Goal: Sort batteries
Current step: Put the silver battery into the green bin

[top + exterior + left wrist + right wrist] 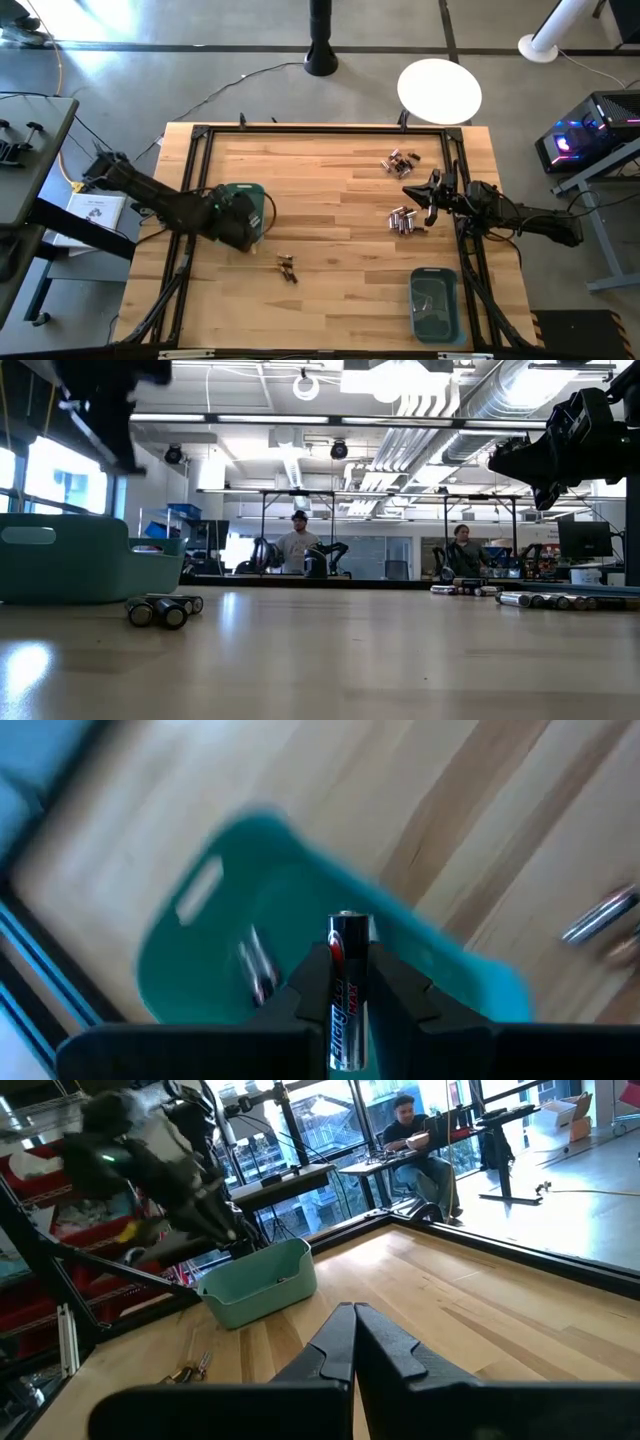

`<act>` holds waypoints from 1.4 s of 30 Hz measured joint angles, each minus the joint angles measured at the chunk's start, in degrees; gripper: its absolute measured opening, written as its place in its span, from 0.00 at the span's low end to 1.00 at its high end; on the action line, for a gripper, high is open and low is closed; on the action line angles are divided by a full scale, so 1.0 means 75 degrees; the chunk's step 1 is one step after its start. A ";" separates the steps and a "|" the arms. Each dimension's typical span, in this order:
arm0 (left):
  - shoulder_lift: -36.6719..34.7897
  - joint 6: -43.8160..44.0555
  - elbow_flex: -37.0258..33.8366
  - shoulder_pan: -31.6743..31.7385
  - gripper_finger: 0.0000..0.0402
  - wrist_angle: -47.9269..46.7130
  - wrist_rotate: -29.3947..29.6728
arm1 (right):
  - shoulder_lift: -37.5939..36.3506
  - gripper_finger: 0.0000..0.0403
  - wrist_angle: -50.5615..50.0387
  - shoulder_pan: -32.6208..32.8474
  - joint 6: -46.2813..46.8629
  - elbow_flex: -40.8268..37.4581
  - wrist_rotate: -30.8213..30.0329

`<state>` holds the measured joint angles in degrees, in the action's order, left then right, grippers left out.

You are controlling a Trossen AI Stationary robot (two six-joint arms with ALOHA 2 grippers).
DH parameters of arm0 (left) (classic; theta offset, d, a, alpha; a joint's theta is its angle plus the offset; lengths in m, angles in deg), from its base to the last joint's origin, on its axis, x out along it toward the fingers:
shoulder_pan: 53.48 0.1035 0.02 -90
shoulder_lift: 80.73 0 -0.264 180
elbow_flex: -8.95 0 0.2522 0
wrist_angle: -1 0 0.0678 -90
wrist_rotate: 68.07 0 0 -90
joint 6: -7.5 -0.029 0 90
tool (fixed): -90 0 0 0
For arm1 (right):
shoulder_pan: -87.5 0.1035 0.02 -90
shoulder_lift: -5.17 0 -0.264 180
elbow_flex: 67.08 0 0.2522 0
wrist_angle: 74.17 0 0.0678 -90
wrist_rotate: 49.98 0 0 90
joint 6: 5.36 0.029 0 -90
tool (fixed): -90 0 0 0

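my left gripper [345, 1010] is hovering over the teal bin [250, 200] at the table's [330, 210] left side, its fingers [400, 990] pinching a dark battery [346, 990] upright. one silvery battery [258, 965] is lying inside that bin already. my right gripper [353, 1342] is waiting w/ fingers pressed together, empty, above the right side, near a silvery group [402, 220]. another mixed group [399, 162] is sitting toward the far right edge, a few more [288, 267] near the middle front. a 2nd teal bin [436, 303] is sitting at the front right.
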<state>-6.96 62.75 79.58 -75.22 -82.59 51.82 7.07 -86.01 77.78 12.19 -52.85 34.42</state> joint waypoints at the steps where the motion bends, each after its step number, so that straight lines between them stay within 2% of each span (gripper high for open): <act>1: -0.0069 -0.0049 -0.0296 0.0185 0.07 0.0184 -0.0258 | -0.0001 0.00 0.0002 0.0001 0.0000 -0.0002 0.0001; 7: -0.0221 -0.0759 -0.1702 0.1244 0.07 0.1512 -0.0914 | -0.0001 0.00 0.0000 0.0003 0.0001 -0.0002 -0.0001; 13: -0.0221 -0.1588 -0.2496 0.2205 0.07 0.2792 -0.1653 | -0.0001 0.00 0.0003 0.0003 -0.0001 0.0001 0.0000; 20: -0.0223 -0.1998 -0.2986 0.2867 0.08 0.3505 -0.1713 | -0.0001 0.00 0.0001 0.0003 -0.0001 -0.0001 0.0001; 28: -0.0223 -0.1965 -0.3330 0.3013 0.11 0.3761 -0.1716 | -0.0001 0.00 0.0000 0.0002 0.0001 0.0001 0.0002; 32: -0.0223 -0.1866 -0.3392 0.3013 0.17 0.3757 -0.1713 | -0.0001 0.00 0.0000 0.0003 -0.0002 0.0001 0.0002; 38: -0.0223 -0.2196 -0.3391 0.3013 0.32 0.3749 -0.1707 | -0.0001 0.00 0.0001 0.0002 -0.0002 0.0001 0.0001; 42: -0.0243 -0.2391 -0.2994 0.3013 0.39 0.3134 -0.1704 | -0.0001 0.00 0.0000 0.0003 -0.0002 -0.0002 0.0000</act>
<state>-8.79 44.82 57.12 -52.62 -59.08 39.03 7.06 -86.01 77.80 12.18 -52.87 34.42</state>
